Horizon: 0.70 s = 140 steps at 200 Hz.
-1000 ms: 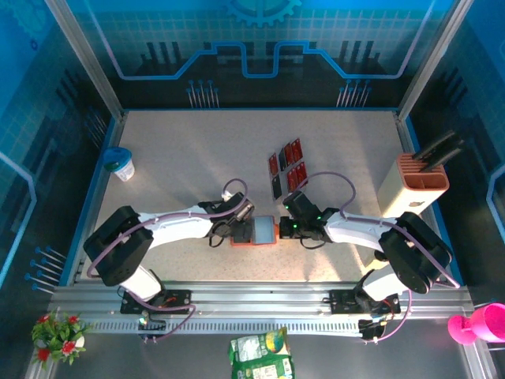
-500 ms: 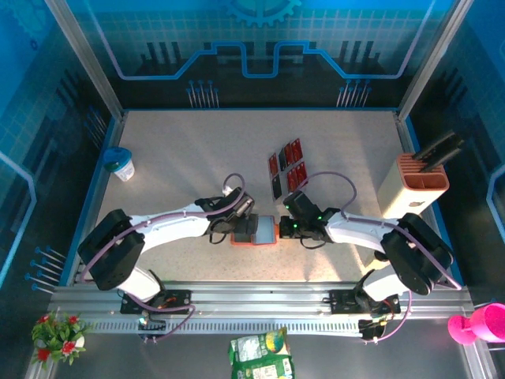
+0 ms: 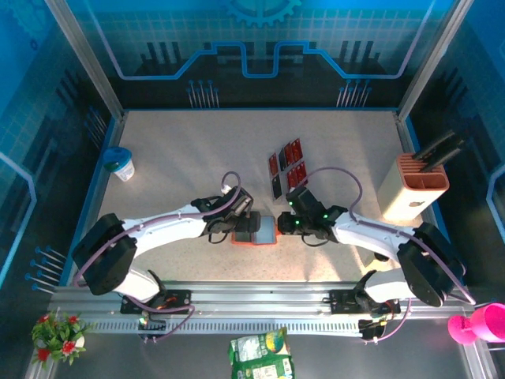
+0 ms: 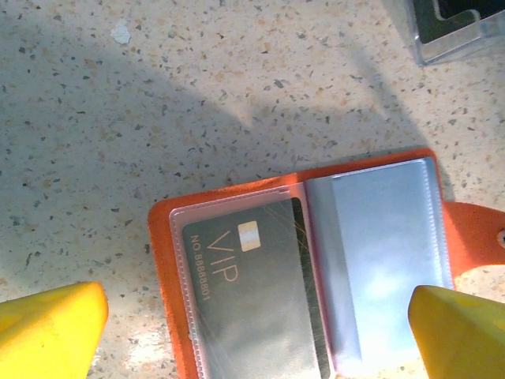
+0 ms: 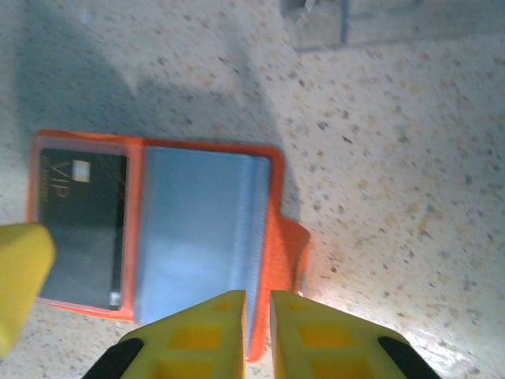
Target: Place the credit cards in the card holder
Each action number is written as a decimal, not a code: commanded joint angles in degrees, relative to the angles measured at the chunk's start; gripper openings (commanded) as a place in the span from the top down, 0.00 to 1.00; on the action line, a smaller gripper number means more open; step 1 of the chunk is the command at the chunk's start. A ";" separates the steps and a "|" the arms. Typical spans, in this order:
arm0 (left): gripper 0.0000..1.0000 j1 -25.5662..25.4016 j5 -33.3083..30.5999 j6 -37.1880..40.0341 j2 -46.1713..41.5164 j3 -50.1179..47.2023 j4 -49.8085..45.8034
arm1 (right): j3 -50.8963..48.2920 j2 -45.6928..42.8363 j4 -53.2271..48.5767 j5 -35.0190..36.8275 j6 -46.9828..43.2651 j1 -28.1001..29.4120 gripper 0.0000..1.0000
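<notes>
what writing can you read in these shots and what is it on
"VIP": on the black card sleeved in the card holder.
"NO 8888801": small print along that card's edge; the last digits are uncertain.
Pale markings on the loose cards: too small to read.
Print on the green packet: too blurred to read.

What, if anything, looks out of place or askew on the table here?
Nothing stands out. The holder lies open and flat, a black VIP card sits straight in one sleeve, and the loose cards lie in tidy rows beyond it.
</notes>
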 commanded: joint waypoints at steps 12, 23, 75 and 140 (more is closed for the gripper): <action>0.01 -0.65 2.20 -2.26 -1.63 -1.46 2.35 | 5.03 2.05 -1.29 -2.00 -2.89 0.08 0.93; 0.01 -0.69 2.42 -2.52 -1.67 -2.04 3.04 | 6.38 3.86 -1.06 -3.21 -3.56 0.10 0.96; 0.01 -1.18 3.23 -2.98 -1.31 -3.80 5.03 | 10.43 12.55 0.26 -5.53 -5.19 -0.01 1.00; 0.01 -1.40 3.67 -1.50 1.42 -4.44 6.86 | 10.78 17.26 0.88 -6.02 -6.50 -1.28 1.00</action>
